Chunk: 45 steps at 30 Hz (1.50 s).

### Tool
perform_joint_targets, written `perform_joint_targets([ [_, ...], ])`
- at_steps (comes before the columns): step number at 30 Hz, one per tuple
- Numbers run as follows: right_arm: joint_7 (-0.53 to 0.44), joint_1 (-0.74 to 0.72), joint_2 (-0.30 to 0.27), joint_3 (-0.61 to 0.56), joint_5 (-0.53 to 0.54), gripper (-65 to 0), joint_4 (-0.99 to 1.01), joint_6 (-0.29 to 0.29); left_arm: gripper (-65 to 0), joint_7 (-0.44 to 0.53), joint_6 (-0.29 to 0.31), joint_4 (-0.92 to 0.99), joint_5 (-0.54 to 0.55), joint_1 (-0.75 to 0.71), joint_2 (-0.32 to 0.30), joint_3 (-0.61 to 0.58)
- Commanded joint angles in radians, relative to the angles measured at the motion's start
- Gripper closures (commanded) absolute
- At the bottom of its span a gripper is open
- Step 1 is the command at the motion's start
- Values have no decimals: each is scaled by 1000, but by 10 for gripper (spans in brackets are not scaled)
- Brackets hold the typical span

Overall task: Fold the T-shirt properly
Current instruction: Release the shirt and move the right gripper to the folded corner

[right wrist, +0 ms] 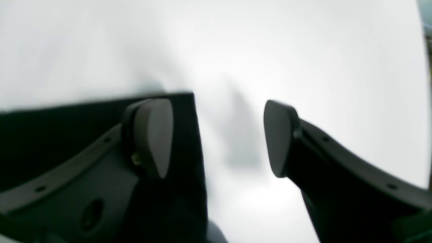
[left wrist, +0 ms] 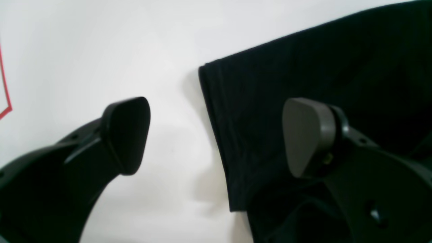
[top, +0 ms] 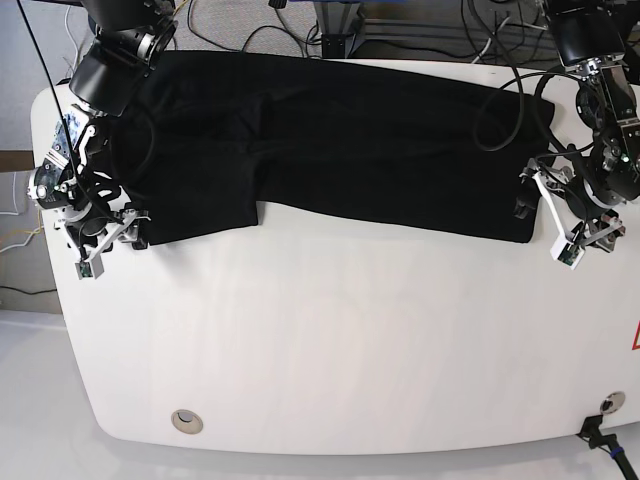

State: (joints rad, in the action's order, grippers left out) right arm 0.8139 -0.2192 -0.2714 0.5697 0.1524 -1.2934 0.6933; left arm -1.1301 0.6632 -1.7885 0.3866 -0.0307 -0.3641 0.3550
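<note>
The black T-shirt (top: 340,140) lies spread flat across the far half of the white table (top: 330,340). My left gripper (top: 545,225) is open at the shirt's near right corner. In the left wrist view it (left wrist: 217,135) straddles the shirt's edge (left wrist: 303,67), with one finger (left wrist: 308,136) over the fabric and the other (left wrist: 126,135) over bare table. My right gripper (top: 112,248) is open at the shirt's near left corner. In the right wrist view it (right wrist: 216,138) has one finger (right wrist: 152,135) over the shirt (right wrist: 50,128) and the other (right wrist: 278,138) over the table.
Red tape marks sit near the table's right edge (top: 636,340) and show in the left wrist view (left wrist: 5,98). A round grommet (top: 185,421) is at the near left. Cables (top: 300,25) run behind the table, and one (top: 600,435) hangs at the near right corner.
</note>
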Motion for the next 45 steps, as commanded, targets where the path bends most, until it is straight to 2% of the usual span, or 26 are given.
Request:
perform_joint_targets([
  [1, -51, -16, -18, 3, 11, -409, 51, 5, -585, 14, -3, -20, 4, 15, -19, 8],
  [5, -57, -7, -10, -9, 14, -407, 74, 5, -585, 15, -3, -18, 4, 16, -19, 6],
  [7, -57, 13, 8, -44, 16, -407, 71, 5, -585, 15, -3, -18, 4, 19, -19, 6],
  [13, -55, 45, 68, -53, 11, -405, 2, 5, -585, 17, -3, -14, 4, 22, -19, 5],
  [14, -55, 45, 70, -53, 11, -387, 2, 5, -585, 17, -3, -14, 4, 22, -19, 5],
  [15, -55, 45, 70, -53, 11, -342, 4, 5, -585, 17, -3, -14, 4, 22, -19, 5],
  [16, -55, 43, 70, -53, 11, -270, 4, 5, -585, 17, -3, -14, 4, 22, -19, 5],
  [19, -55, 39, 70, -53, 13, 0, 4, 5, -585, 17, -3, -14, 4, 22, -19, 5],
  [22, -15, 27, 65, -60, 17, 0, -18, 5, -585, 17, -3, -12, 4, 22, -19, 5],
  [25, 118, 13, 73, -81, 19, 0, -125, 5, -585, 18, -3, 5, 4, 22, -17, 5],
  [29, 367, 25, 117, -84, 20, 0, -346, 5, -585, 37, -3, 45, 2, 36, -2, 3],
  [31, 425, 59, 153, -86, 32, 0, -434, 5, -585, 61, -3, 66, 2, 38, 0, 2],
  [33, 482, 111, 162, -89, 82, 0, -506, 5, -585, 77, -6, 77, 2, 39, 0, -21],
  [35, 511, 172, 157, -116, 157, 0, -565, 5, -585, 89, -7, 80, 2, 41, 0, -46],
  [41, 514, 375, 154, -167, 330, 0, -714, 5, -585, 91, -9, 82, 2, 45, 1, -57],
  [45, 514, 472, 80, -170, 539, 0, -713, 5, -585, 111, -9, 91, 1, 45, 1, -57],
])
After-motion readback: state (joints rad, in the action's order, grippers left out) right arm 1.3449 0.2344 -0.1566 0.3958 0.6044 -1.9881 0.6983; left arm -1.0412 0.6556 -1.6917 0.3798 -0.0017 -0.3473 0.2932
